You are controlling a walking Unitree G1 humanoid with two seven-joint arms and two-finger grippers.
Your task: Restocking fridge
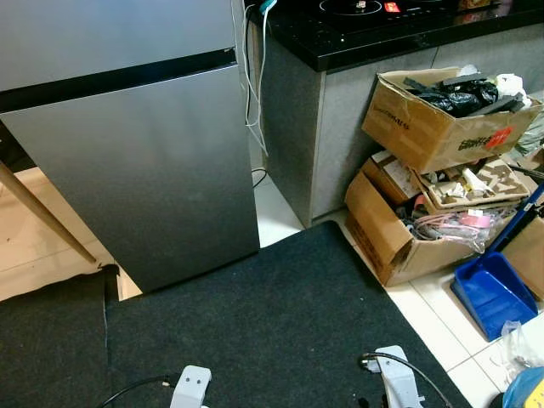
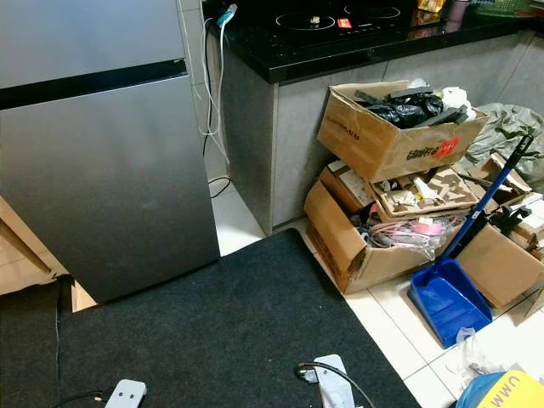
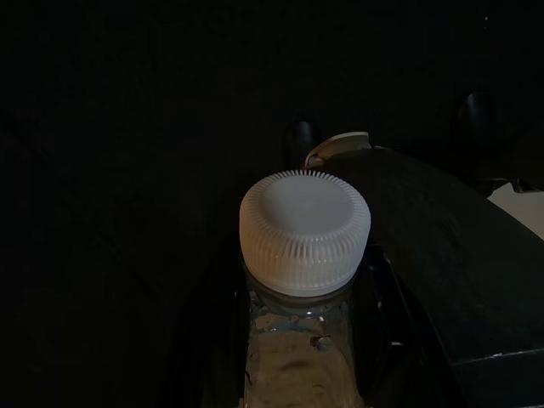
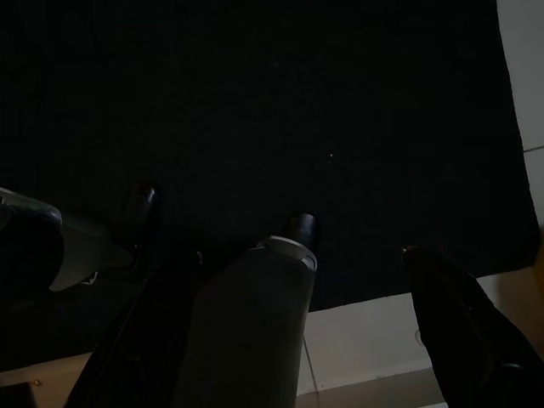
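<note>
While its doors are shut, the grey fridge point(image 1: 127, 144) stands beyond the dark mat point(image 1: 255, 331). Cardboard boxes point(image 2: 382, 170) pile beside the counter point(image 2: 340, 42). Left gripper point(image 3: 297, 340) clamps a white-capped bottle point(image 3: 304, 229); right gripper point(image 4: 306, 297) seemingly spread, holding nothing.

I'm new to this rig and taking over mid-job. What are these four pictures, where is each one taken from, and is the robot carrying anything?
The two wide pictures come from the walking robot's head camera, looking down at a closed grey fridge, a dark mat and stacked cardboard boxes beside a blue dustpan. The two dark pictures come from wrist cameras. The left wrist view shows a clear bottle with a white ribbed cap held in the left gripper. The right gripper hangs open above the mat, holding nothing.
</note>
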